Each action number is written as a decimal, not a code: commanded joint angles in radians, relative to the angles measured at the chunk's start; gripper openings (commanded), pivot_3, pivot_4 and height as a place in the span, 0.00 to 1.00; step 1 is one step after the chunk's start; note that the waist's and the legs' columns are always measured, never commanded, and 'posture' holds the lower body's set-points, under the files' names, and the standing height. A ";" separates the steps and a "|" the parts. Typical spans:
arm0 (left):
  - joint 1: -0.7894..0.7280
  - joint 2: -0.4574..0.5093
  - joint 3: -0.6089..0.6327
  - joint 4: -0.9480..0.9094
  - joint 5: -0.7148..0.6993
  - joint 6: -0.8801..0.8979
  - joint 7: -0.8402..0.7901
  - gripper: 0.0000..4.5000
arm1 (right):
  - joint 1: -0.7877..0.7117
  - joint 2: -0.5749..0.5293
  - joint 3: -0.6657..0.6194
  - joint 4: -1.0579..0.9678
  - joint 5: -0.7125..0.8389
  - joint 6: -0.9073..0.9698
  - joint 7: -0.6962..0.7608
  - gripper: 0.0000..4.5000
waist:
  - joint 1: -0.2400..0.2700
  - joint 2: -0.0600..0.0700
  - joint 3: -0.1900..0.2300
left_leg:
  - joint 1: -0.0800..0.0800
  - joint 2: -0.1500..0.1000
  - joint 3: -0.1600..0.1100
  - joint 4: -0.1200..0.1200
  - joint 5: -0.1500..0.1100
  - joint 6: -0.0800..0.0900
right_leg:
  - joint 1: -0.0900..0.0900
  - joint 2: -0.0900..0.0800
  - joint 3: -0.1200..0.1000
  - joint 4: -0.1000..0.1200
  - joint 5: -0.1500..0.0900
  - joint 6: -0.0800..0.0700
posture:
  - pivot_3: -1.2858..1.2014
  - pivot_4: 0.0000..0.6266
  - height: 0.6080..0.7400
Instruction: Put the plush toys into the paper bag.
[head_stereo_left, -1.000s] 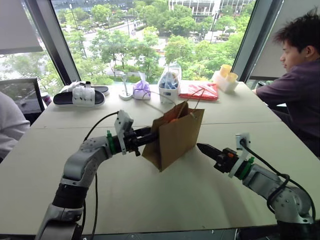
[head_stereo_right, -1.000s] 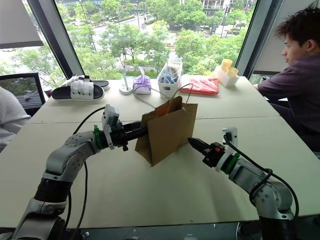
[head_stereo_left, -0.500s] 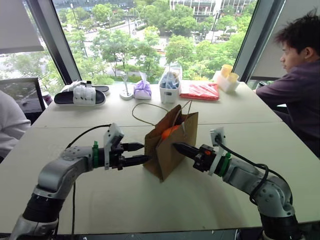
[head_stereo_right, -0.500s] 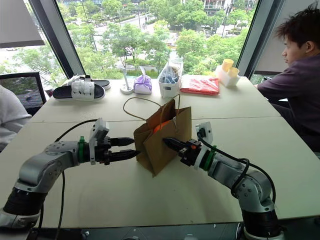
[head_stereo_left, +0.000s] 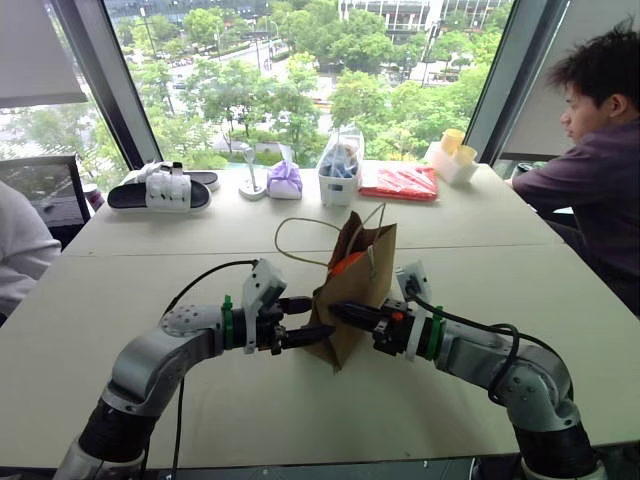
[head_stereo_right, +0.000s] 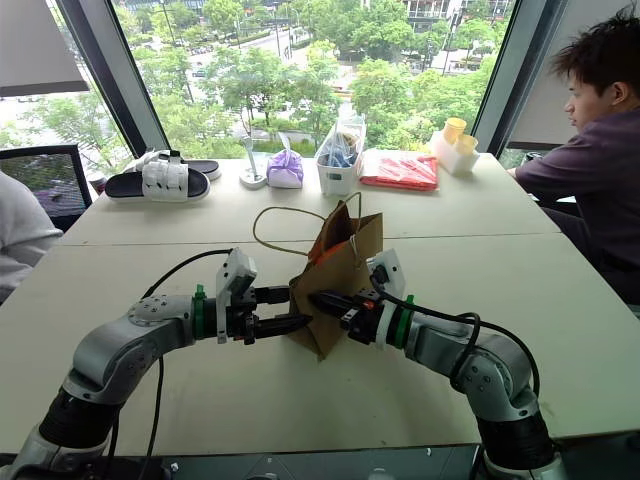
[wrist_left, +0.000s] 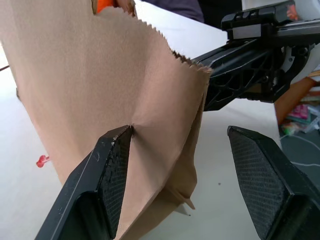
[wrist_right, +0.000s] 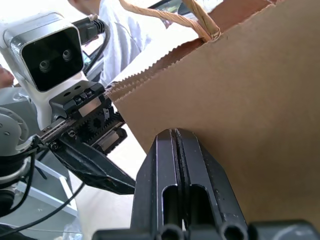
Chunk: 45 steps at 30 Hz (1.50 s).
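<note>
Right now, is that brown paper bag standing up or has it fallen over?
Standing, but leaning: the paper bag rests on its base, mouth up, with something orange showing at the top.

Lighting: bright daylight from windows (head_stereo_left: 300, 90) behind the table (head_stereo_left: 250, 400); soft shadows. Head views sharp, edges slightly bowed. Wrist views: near fingers fairly sharp, background washed out.

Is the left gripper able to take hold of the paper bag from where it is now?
Probably yes. The left gripper is open right at the paper bag; in the left wrist view one of its fingers touches the bag's side. Nothing stands between them; the shut right gripper presses the other side.
</note>
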 joint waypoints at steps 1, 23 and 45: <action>-0.028 -0.009 -0.016 -0.005 0.042 -0.032 0.022 0.69 | -0.023 0.005 0.000 -0.003 -0.010 -0.014 0.014 0.00 | 0.002 0.000 0.000 | 0.000 0.000 0.000 0.000 0.000 0.000 | 0.000 0.000 0.000 0.000 0.000 0.000 | 0.52 0.24 1.00; -0.080 -0.154 -0.110 0.083 0.224 -0.084 0.166 0.02 | 0.056 0.008 -0.188 -0.088 0.224 0.008 0.003 0.00 | 0.004 0.000 0.000 | 0.000 0.000 0.000 0.000 0.000 0.000 | 0.001 0.000 0.000 0.000 0.000 0.000 | 0.52 0.24 1.00; -0.582 -0.191 -0.054 0.941 0.274 -0.701 -0.460 0.02 | 0.319 -0.146 -0.406 -0.096 0.280 -0.086 0.026 0.00 | 0.017 0.000 0.000 | -0.001 -0.001 0.004 0.001 -0.001 0.003 | 0.004 0.000 -0.002 -0.008 0.000 0.001 | 0.52 0.24 1.00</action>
